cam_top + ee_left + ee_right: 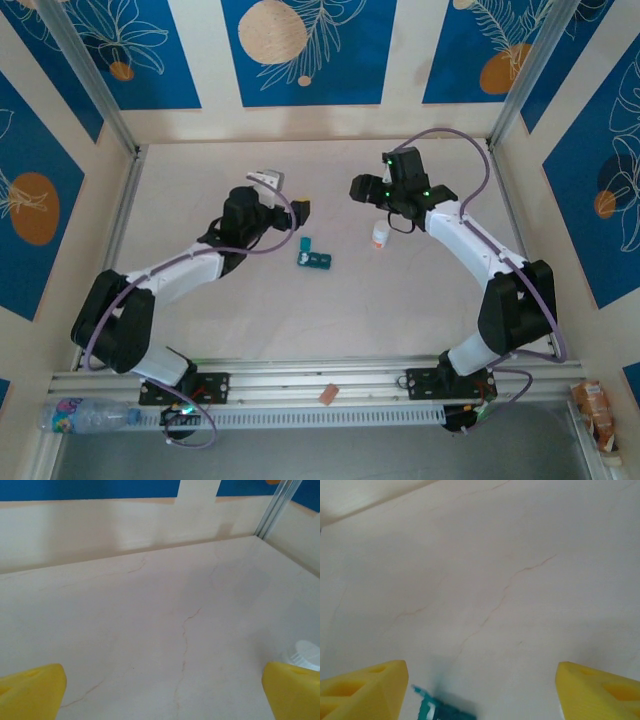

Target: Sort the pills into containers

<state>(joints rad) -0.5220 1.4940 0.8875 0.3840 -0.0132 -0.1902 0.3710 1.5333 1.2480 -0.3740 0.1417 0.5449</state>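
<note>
Both empty, left end effector (284,196) wide open, right end effector (372,198) parted, containers (314,258) between

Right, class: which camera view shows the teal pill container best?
The top external view: the container lies whole and unobstructed on the table. The right wrist view catches a cropped, blurred teal corner of it at its bottom edge.
</note>
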